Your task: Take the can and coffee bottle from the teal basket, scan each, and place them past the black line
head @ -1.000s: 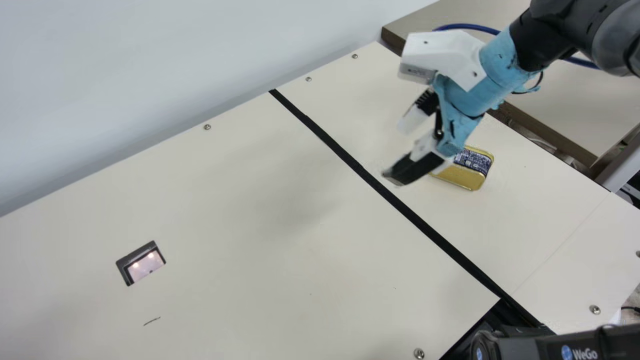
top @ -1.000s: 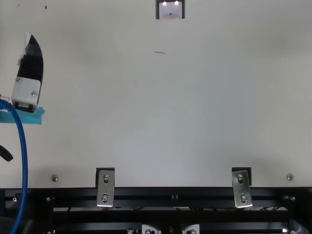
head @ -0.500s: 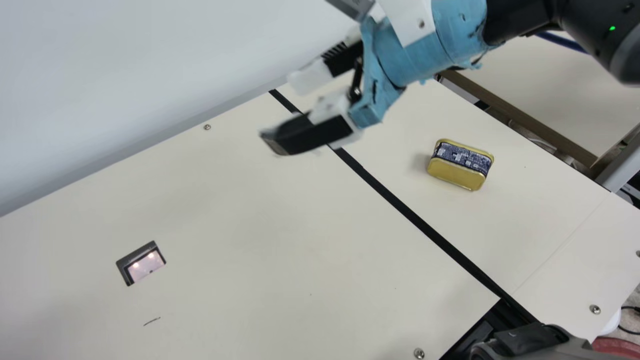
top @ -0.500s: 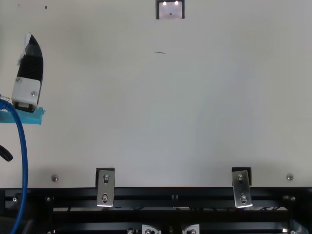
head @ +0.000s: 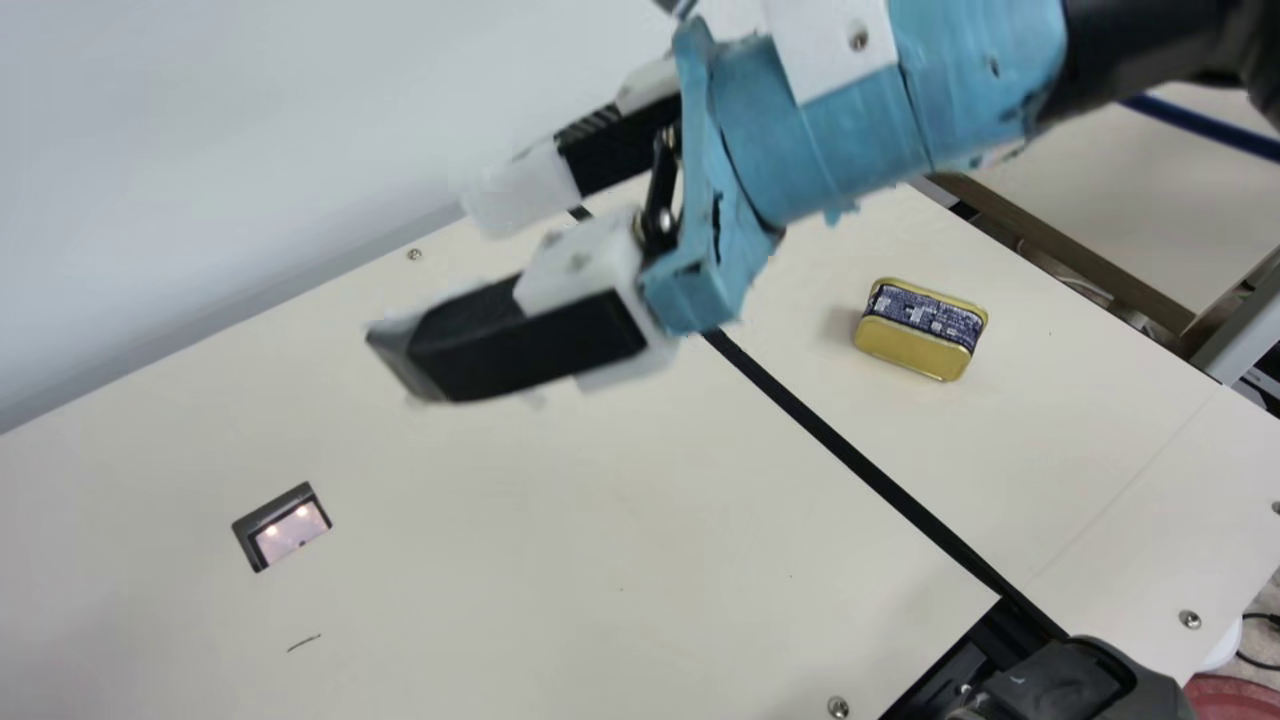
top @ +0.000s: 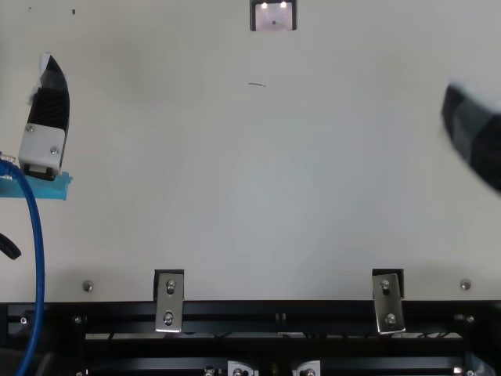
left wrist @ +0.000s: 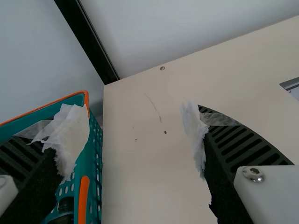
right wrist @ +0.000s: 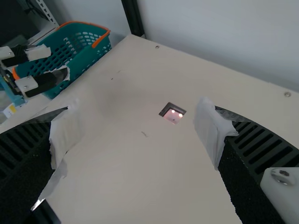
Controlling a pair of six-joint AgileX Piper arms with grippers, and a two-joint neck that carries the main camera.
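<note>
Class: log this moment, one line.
rectangular gold metal can: past black line | right ribbed black claw: open, empty | left ribbed black claw: open, empty

Teal basket (left wrist: 95, 158) — just beside the cream table (left wrist: 140, 177).

Right arm (head: 1130, 60): black link, light-blue wrist wrap (head: 830, 130), white bracket (head: 830, 45), one screw (head: 858, 38) visible. Left arm (top: 31, 188): blue cable (top: 38, 251), white plate (top: 41, 142), two screws (top: 54, 150). Jaws: black, ribbed, faced with ragged white material, apparently tape (right wrist: 210, 133).
</note>
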